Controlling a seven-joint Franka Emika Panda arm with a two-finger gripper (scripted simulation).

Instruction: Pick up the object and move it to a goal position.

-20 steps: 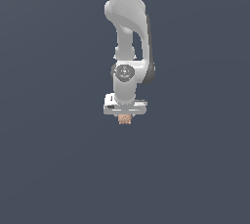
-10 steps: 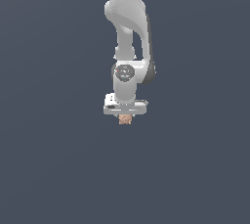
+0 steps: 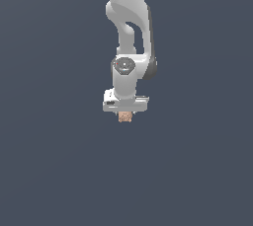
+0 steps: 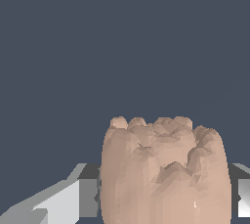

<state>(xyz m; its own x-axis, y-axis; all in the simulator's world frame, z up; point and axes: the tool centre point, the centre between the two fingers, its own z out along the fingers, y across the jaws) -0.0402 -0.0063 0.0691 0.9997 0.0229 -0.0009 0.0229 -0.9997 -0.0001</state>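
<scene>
I see the object (image 3: 125, 116) at six o'clock under the gripper (image 3: 125, 113), clamped between its fingers (image 4: 68, 203), hanging plumb.

The arm (image 3: 129, 47) is seen from afar in the exterior view; the object (image 4: 163, 174) is framed tightly by the wrist view, shared by both.
</scene>
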